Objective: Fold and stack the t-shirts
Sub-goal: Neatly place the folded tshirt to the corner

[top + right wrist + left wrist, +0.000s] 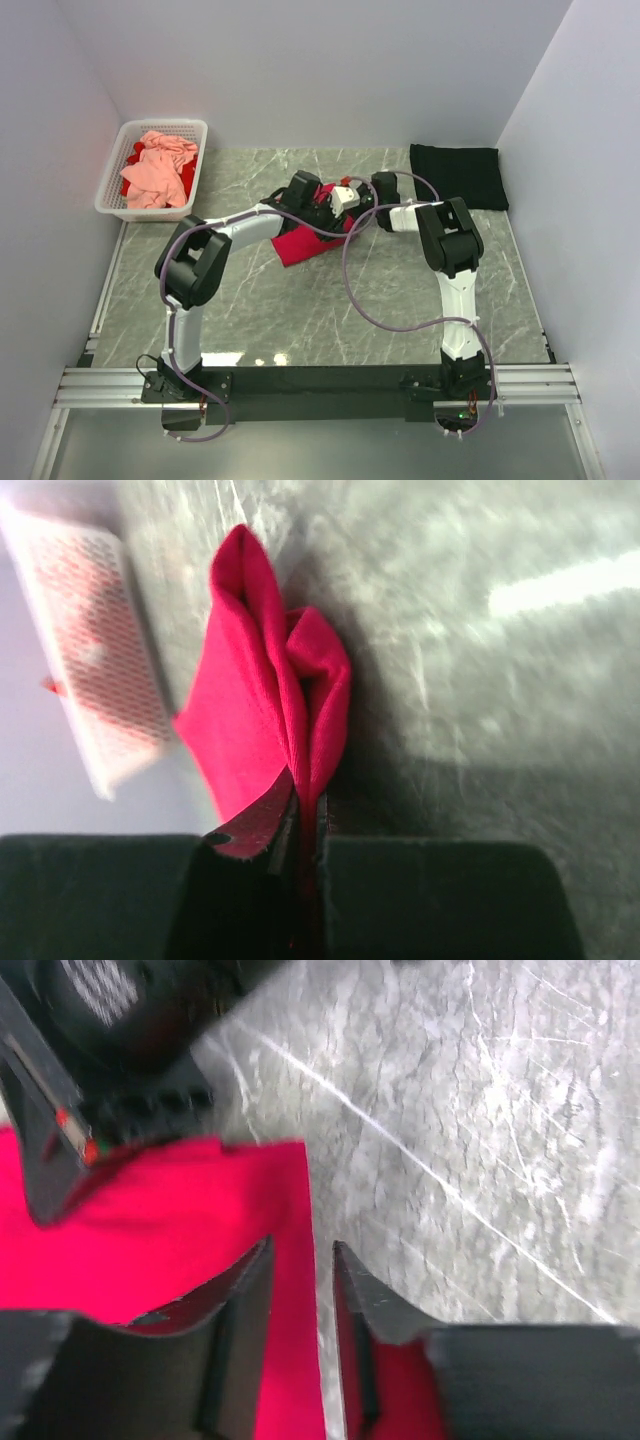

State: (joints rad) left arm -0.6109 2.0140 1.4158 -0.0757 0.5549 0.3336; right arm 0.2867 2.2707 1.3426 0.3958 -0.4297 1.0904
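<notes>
The crimson-red t-shirt (312, 245) lies partly folded on the marble table, under both grippers. My left gripper (322, 208) hovers low over its edge. In the left wrist view the jaws (303, 1245) stand a little apart, with the shirt's straight edge (200, 1210) and a strip of table showing between them. My right gripper (362, 208) is shut on a raised fold of the red shirt (270, 680); it also shows in the right wrist view (308, 800). The black t-shirt (458, 175) lies folded at the back right. The salmon-pink t-shirt (160, 170) is bunched in the basket.
The white lattice basket (112, 190) stands at the back left against the wall, with a bit of red cloth beside the pink shirt. It also shows blurred in the right wrist view (90, 640). White walls close in the table on three sides.
</notes>
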